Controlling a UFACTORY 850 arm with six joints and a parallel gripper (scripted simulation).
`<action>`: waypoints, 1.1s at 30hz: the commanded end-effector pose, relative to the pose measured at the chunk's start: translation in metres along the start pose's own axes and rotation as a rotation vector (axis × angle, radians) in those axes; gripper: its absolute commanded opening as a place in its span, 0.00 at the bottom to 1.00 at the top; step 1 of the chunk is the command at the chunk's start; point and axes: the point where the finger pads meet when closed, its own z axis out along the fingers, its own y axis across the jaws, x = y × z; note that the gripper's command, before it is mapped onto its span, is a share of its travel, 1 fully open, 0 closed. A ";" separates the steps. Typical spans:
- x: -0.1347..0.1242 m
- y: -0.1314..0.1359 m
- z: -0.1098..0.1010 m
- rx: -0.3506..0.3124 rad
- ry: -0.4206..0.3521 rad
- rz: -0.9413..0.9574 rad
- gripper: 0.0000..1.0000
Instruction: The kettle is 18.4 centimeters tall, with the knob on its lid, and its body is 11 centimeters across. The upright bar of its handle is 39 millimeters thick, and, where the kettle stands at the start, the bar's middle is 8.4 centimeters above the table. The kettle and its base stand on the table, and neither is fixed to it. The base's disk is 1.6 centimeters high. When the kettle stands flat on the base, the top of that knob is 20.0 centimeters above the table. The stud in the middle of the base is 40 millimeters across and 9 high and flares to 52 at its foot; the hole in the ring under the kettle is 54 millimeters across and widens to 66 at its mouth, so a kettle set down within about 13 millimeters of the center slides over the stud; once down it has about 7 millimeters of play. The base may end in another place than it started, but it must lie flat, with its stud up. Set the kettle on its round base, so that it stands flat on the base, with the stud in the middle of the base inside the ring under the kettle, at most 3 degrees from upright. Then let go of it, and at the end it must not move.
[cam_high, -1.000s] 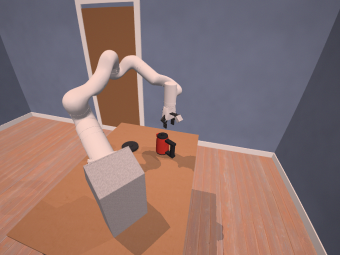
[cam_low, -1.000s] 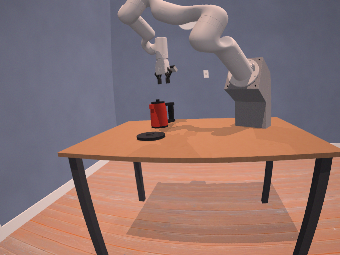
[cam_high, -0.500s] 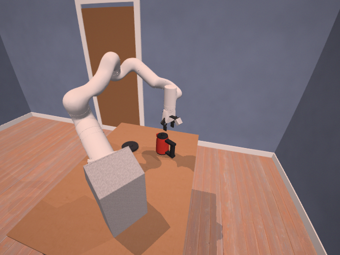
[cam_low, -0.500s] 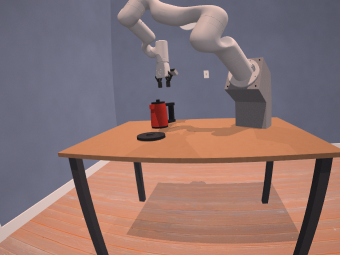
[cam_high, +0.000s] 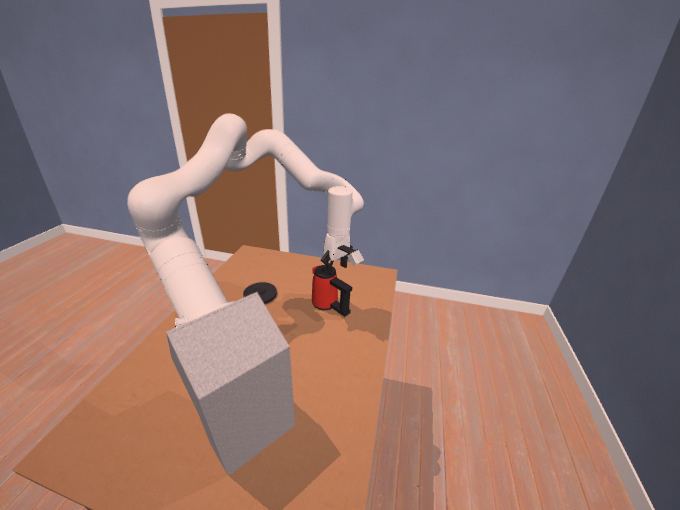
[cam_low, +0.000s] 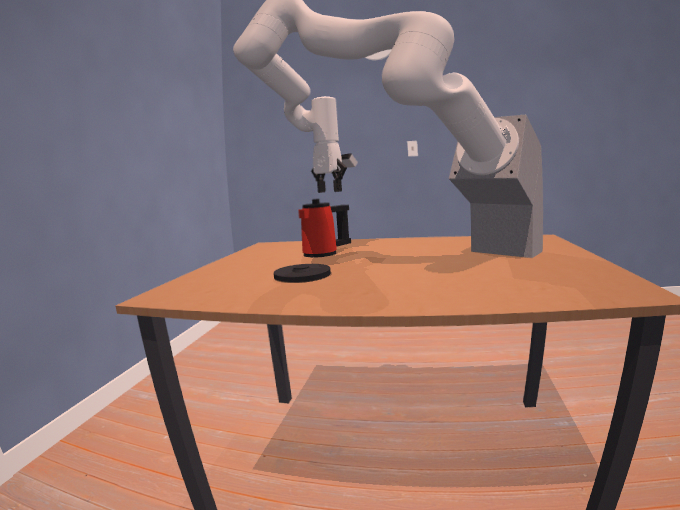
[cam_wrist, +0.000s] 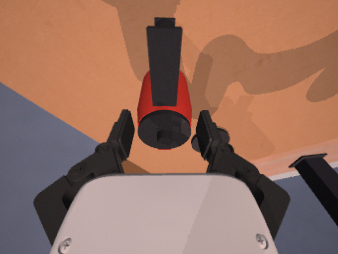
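The red kettle (cam_high: 322, 289) (cam_low: 318, 232) (cam_wrist: 165, 100) stands upright on the table (cam_high: 329, 362) (cam_low: 439, 296) (cam_wrist: 70, 50). It has a black lid and a black handle (cam_high: 343, 296) (cam_low: 343, 224) (cam_wrist: 164, 60). The black round base (cam_high: 259, 289) (cam_low: 302, 272) lies flat on the table, apart from the kettle, with its stud up. My gripper (cam_high: 336, 261) (cam_low: 329, 187) (cam_wrist: 165, 119) is open and empty. It points down a little above the kettle's lid. In the wrist view its fingers flank the lid.
The arm's grey pedestal (cam_high: 236, 362) (cam_low: 505, 214) stands on the table off to one side of both the base and the kettle. The kettle stands near a table edge (cam_high: 391, 307). A table leg (cam_wrist: 320, 175) shows below that edge.
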 end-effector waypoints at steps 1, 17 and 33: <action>0.000 -0.001 0.013 0.002 0.000 -0.001 0.81; 0.000 -0.001 0.044 0.002 0.000 -0.001 0.81; 0.000 -0.001 0.044 0.002 0.000 -0.001 0.81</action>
